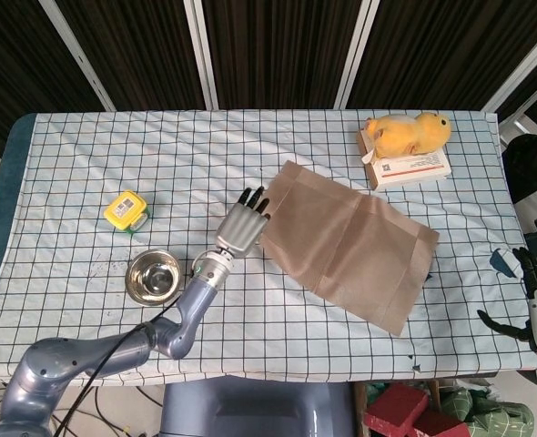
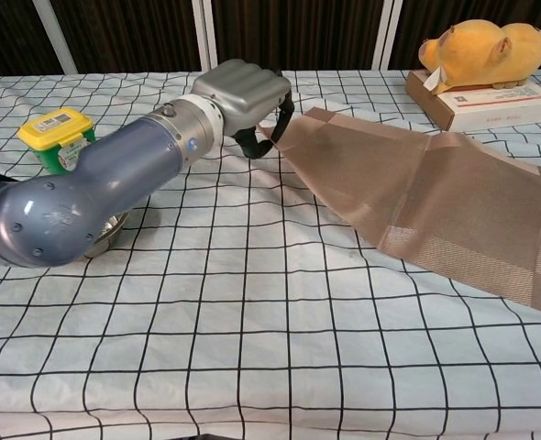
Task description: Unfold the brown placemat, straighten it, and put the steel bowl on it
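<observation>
In the middle of the head view, we are pinching the left edge of the brown placemat [image 1: 346,246] with our left hand [image 1: 239,228], thumb tucked under the fabric and fingers over it, as the chest view shows with the mat's near corner lifted off the table [image 1: 86,300]. We are gripping at that edge, we judge, because it lets us drag and turn the whole sheet; the mat is lying open but skewed, slanting from centre down toward the lower right of the frame. Our right hand [image 1: 534,300] is hanging off the table at the far right edge, fingers spread and grasping nothing.

The steel bowl [image 1: 154,277] is sitting at lower left, just beside our left forearm and apart from the mat. A yellow-lidded container [image 1: 126,210] is standing above it. At upper right, a plush toy [image 1: 407,133] is resting on a box [image 1: 412,168], whose lower edge is near the mat's top edge, so room is tight there. The widest open cloth is lying above and left of the hand.
</observation>
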You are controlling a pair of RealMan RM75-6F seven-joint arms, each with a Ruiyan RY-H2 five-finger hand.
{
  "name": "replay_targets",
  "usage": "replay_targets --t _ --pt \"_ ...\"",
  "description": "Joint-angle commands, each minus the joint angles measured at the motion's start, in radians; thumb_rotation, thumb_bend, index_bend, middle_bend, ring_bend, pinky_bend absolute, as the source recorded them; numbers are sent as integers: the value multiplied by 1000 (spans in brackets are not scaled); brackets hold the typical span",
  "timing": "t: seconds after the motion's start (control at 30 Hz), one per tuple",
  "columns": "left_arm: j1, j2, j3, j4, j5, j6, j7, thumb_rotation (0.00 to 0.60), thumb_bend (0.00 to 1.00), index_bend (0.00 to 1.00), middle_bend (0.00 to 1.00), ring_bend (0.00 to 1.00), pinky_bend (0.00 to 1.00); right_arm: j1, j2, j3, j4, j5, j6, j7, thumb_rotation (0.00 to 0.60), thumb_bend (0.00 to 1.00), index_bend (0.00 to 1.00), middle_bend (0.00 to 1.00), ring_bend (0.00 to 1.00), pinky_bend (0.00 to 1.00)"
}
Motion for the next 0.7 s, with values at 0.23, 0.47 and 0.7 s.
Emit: replay_targets --t 0.23,0.47,0.7 --pt "148 261 111 -469 56 107 63 600 453 598 221 53 146 0 -3 2 0 6 0 -15 600 111 0 0 0 161" --pt "186 328 183 -672 92 125 99 600 453 597 226 53 146 -1 -3 2 -1 4 2 -20 600 111 0 0 0 161" --pt "210 363 254 -789 116 126 150 600 453 598 229 53 146 -2 -3 5 -2 8 3 -17 600 111 0 0 0 161"
